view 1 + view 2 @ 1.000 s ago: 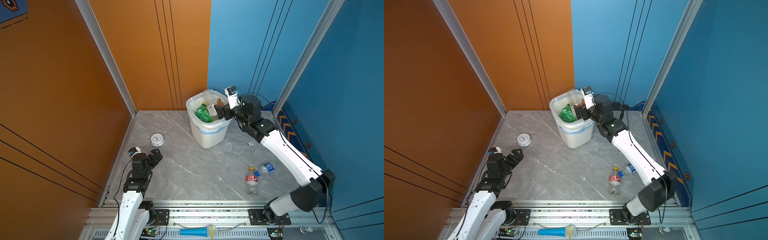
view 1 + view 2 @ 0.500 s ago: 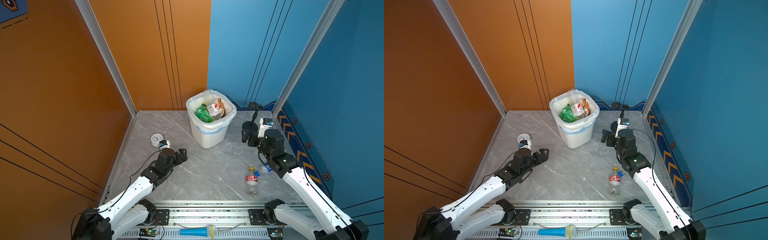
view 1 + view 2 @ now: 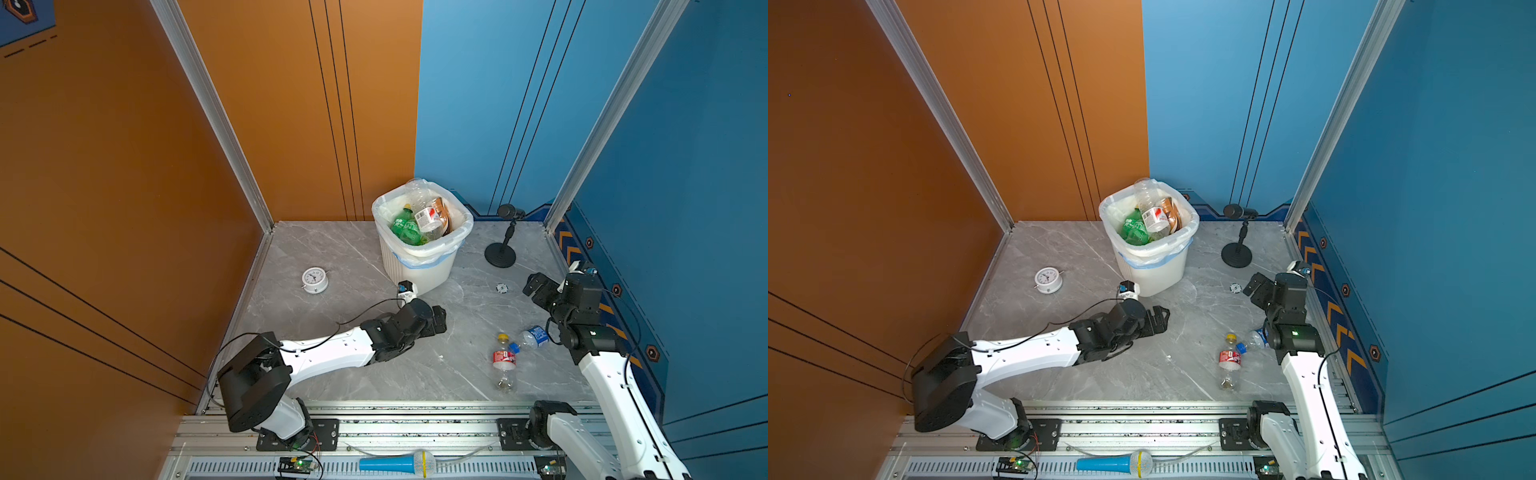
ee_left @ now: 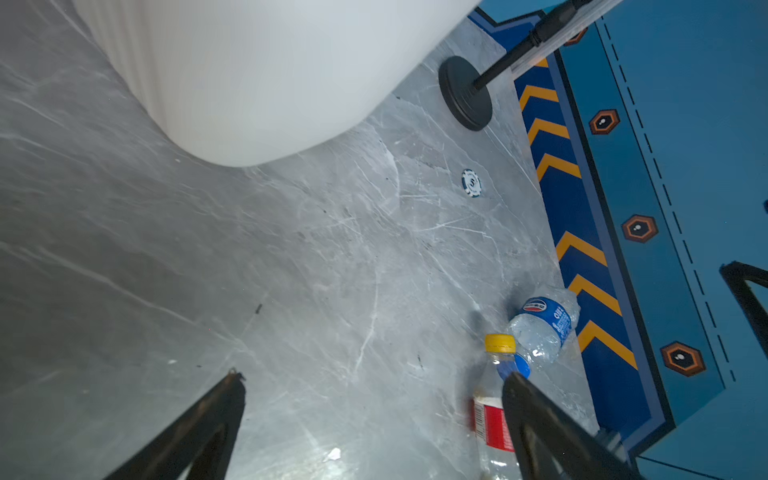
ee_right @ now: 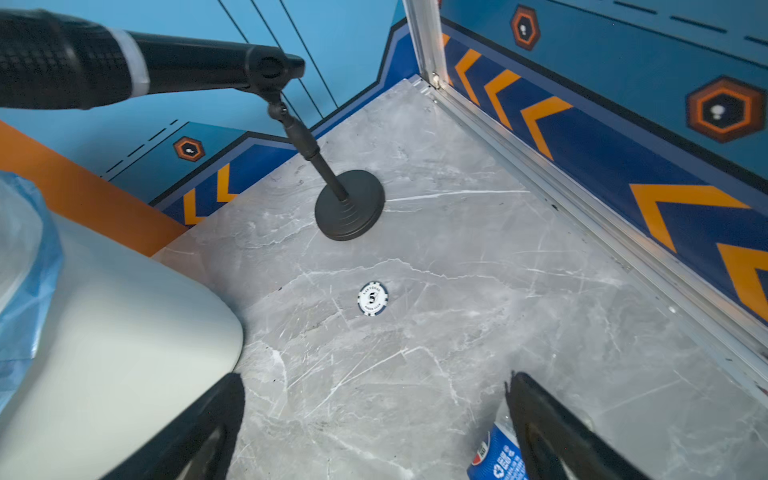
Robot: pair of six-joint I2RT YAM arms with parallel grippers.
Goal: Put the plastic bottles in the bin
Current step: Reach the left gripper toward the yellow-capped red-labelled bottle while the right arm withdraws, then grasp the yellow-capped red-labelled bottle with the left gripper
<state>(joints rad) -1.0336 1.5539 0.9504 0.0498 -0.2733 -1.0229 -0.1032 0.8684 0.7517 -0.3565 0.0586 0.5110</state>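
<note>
Near the front edge of the tabletop (image 3: 340, 249), toward its right side, the red-labelled bottle (image 3: 503, 360) lies on its side, clear, its yellow cap pointing toward the far edge. Just beside that cap lies the blue-labelled bottle (image 3: 535, 336), crumpled and clear, its blue cap close against the other's neck; whether they touch I cannot tell.

Farther in, the left gripper (image 3: 441, 321) reaches low over the middle of the tabletop, its jaws spread wide with nothing between them. By the right edge, beyond both loose bottles, the right gripper (image 3: 535, 286) hangs with its jaws just as wide apart and empty.

A poker chip (image 3: 502, 287) lies flat between the right gripper and the bin (image 3: 428, 270). A small white alarm clock (image 3: 314, 280) sits well apart toward the left edge.

At the middle of the far edge the white bin stands upright, lined with a translucent bag. Inside it lie green bottles (image 3: 405, 227), a clear bottle with a red-and-white label (image 3: 428, 218) and a brown bottle (image 3: 443, 212), piled near the rim. A black microphone stand (image 3: 500, 254) stands near the far right corner, just beside the bin.
</note>
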